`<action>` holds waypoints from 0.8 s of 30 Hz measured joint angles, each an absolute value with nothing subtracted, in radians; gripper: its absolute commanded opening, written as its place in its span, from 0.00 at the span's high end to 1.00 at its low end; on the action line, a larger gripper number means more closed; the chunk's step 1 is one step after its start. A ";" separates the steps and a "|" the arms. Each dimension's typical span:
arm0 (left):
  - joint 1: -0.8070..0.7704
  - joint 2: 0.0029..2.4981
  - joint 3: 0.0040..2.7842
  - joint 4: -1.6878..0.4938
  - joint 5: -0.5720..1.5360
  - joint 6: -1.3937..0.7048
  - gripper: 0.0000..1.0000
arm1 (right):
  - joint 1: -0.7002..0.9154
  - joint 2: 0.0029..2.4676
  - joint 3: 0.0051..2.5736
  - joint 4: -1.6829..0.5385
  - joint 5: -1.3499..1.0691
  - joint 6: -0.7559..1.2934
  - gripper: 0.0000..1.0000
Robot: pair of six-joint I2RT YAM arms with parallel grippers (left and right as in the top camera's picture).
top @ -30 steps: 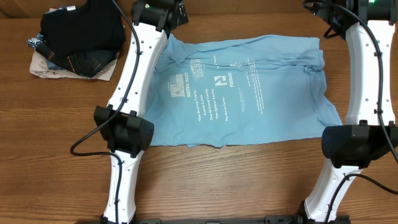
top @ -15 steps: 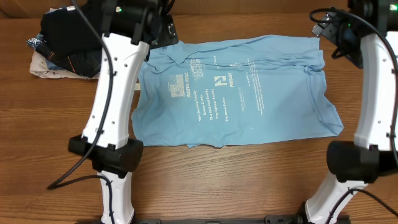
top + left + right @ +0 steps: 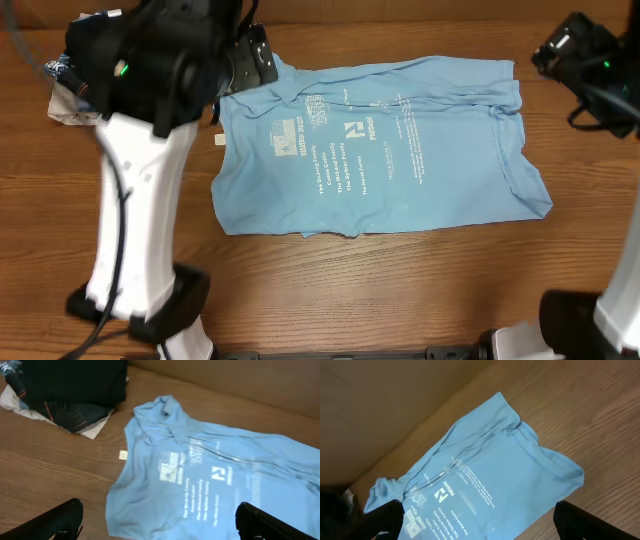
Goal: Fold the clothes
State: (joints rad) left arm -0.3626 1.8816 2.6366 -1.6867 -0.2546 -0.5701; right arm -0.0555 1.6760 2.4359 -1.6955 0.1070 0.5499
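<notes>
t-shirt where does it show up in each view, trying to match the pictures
Overhead: the shirt lies spread flat across the centre, print up.
Left wrist: the shirt fills the centre and right, running off the right edge.
Right wrist: the shirt runs slantwise from upper centre to the lower left.
Shared landmark: the white logo in the print, also seen at left wrist and right wrist.

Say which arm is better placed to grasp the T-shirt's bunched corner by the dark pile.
Left, probably: the left pincer hovers open by that T-shirt corner; the right pincer is at the opposite end.
</notes>
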 measured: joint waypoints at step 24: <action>-0.832 1.643 1.537 -1.452 -0.089 -0.690 0.19 | -0.121 1.628 2.022 -1.575 0.128 0.523 0.00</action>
